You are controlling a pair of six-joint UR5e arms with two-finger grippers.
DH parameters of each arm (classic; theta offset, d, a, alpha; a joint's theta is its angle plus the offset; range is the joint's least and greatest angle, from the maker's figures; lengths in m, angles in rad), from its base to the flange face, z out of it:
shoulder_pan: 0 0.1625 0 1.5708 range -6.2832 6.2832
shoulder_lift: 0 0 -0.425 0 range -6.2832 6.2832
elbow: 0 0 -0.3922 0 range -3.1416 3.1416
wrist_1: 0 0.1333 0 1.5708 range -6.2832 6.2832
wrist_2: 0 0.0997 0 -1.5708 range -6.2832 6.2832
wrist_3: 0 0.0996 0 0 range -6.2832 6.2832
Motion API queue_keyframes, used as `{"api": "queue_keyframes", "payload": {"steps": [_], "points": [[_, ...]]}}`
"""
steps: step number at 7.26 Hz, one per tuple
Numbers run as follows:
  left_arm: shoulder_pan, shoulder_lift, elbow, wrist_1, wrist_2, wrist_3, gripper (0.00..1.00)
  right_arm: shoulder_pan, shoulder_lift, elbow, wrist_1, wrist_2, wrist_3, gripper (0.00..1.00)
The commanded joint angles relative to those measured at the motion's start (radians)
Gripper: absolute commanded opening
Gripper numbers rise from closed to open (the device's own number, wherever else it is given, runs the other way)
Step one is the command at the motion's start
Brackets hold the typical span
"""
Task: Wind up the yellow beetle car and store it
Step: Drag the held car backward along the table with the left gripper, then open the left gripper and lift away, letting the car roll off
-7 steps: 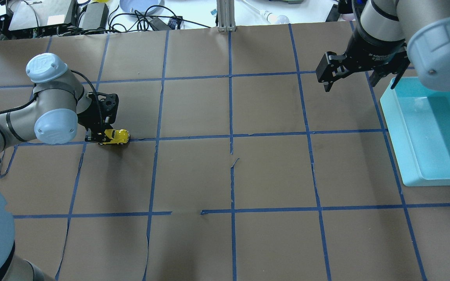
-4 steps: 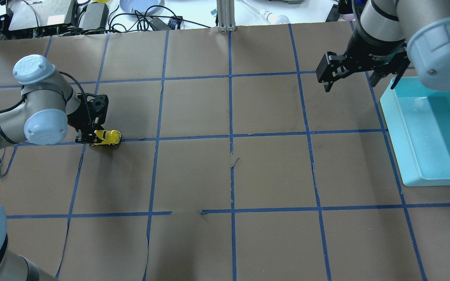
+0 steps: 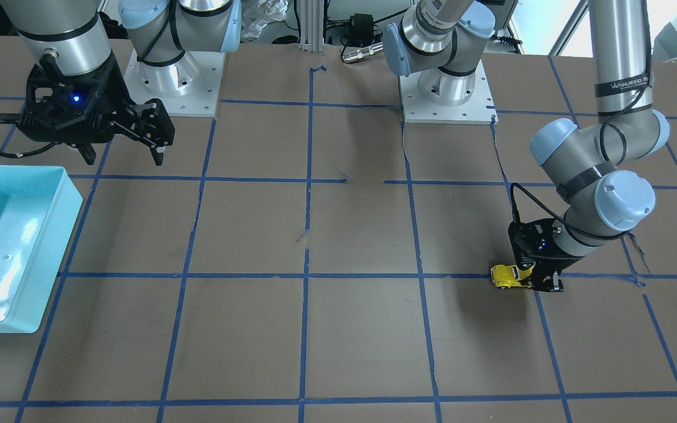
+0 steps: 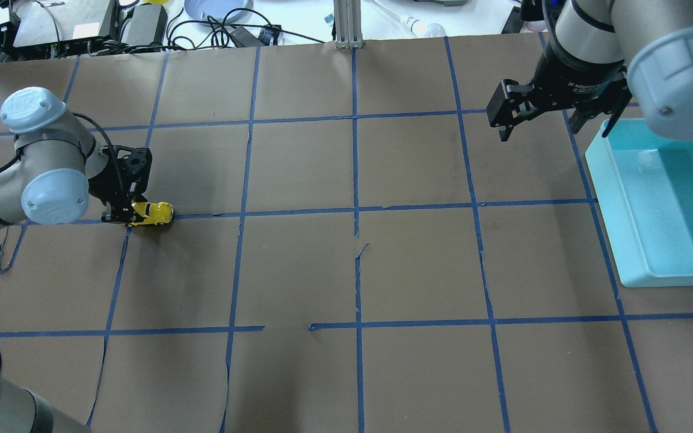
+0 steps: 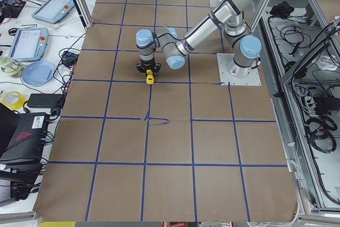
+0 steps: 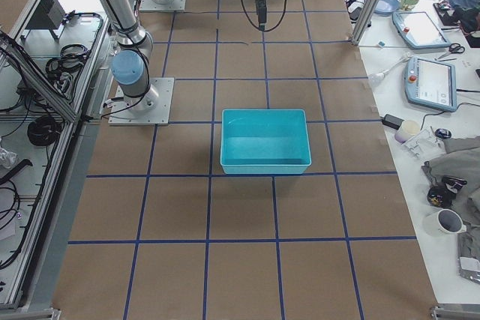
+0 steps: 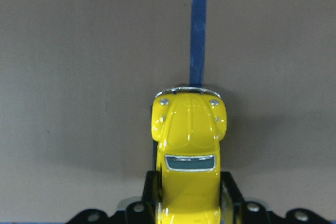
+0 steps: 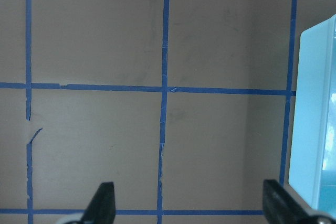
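The yellow beetle car [image 4: 155, 213] sits low on the brown table, on a blue tape line at the far left. My left gripper [image 4: 125, 216] is shut on its rear half. In the left wrist view the car [image 7: 189, 145] points away from the camera, with a black finger [image 7: 151, 184] pressed against each side. In the front-facing view the car [image 3: 510, 276] pokes out of the left gripper [image 3: 541, 283]. My right gripper [image 4: 538, 127] is open and empty, hovering at the back right beside the bin. Its fingers [image 8: 103, 203] stand wide apart in the right wrist view.
A teal bin [image 4: 608, 204] stands at the table's right edge; it also shows in the front-facing view [image 3: 59, 247] and the right wrist view [image 8: 314, 108]. Blue tape lines grid the brown table [image 4: 418, 258]. Cables and devices lie beyond the far edge.
My left arm has moved left along the tape line, taking the yellow car with it, still gripped. The right arm has not moved.
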Motion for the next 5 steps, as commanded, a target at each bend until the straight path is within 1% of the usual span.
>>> {"api": "queue_keyframes", "payload": {"steps": [1, 5], "points": [[0.001, 0.009, 0.007, 0.001, 0.001, -0.012, 1.00, 0.003, 0.000, 0.000, 0.001, 0.018, -0.002, 1.00], [0.001, 0.018, 0.008, 0.001, 0.002, -0.012, 1.00, 0.002, 0.000, 0.000, 0.002, 0.013, -0.010, 1.00]]}}
